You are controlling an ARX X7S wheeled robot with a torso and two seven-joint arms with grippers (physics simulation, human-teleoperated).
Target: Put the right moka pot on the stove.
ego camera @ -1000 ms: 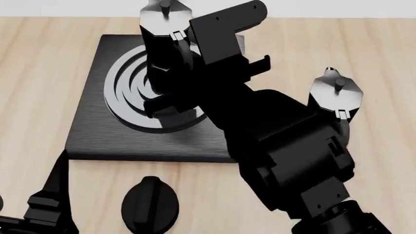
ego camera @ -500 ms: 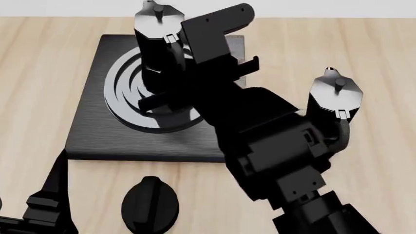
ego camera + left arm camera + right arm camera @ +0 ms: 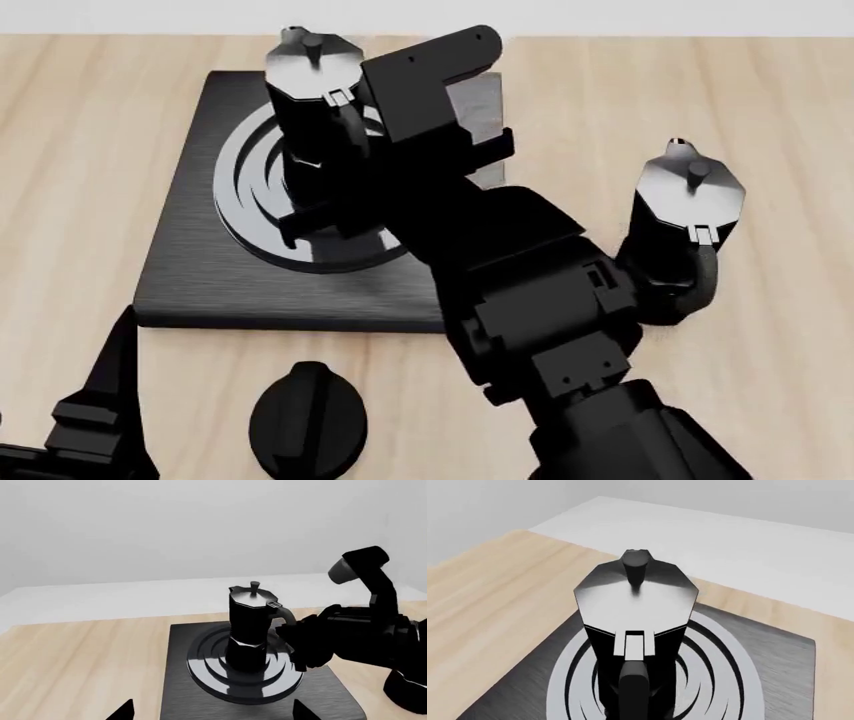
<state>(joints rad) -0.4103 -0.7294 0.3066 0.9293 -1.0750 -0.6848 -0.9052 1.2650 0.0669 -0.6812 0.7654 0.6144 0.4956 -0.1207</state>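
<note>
Over the stove (image 3: 200,280), right tool (image 3: 350,205) gripping moka pot (image 3: 311,110)

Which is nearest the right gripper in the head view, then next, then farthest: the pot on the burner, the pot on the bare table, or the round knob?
1. Moka pot on the burner, at the right gripper.
2. and 3. Other moka pot, on the table to the right, and round knob, at the near edge: too close to call.
</note>
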